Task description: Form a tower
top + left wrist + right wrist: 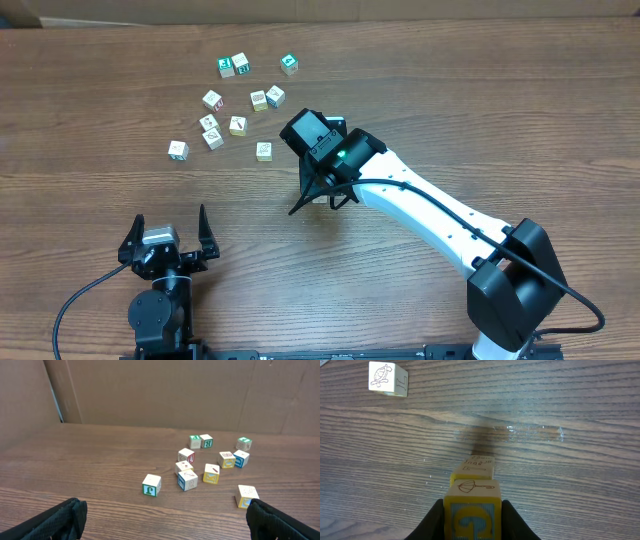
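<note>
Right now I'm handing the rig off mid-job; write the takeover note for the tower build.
Left gripper: open, empty, at the near edge of the table.
Right gripper: shut on a yellow G cube, held over the tower; whether they touch cannot be told.
Done: tower begun mid-table; its height is hidden by the arm.
To do: seat and release this cube, then likely add from the loose cubes at far left.

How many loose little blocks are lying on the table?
11 blocks, clustered far left: three at back, three in the middle, five nearer. A stack sits under the right arm.
</note>
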